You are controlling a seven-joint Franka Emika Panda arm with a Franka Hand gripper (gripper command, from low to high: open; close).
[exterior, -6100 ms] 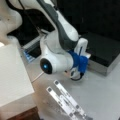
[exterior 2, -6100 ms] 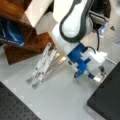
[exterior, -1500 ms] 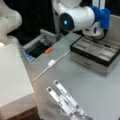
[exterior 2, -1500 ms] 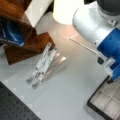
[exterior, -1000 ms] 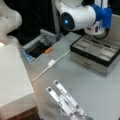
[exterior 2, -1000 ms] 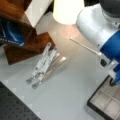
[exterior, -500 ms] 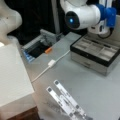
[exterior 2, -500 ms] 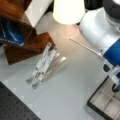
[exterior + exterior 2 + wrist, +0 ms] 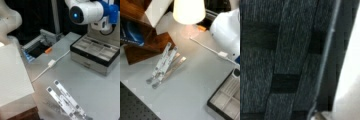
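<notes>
No readable writing or brand anywhere. Gripper (image 9: 106, 26) at a front view's top right, just above back edge of compartmented tray (image 9: 95, 53); fingers hidden, cannot tell whether spread or pressed together. Wrist view: dark grey surface with darker bands, bright white area at right. One tray, near right of white cable (image 9: 51, 63). One cable, one orange object (image 9: 48, 50), two perforated metal strips (image 9: 66, 101) below cable. Since 1.5 s ago: arm shifted right and up, over tray; tabletop items unmoved.
</notes>
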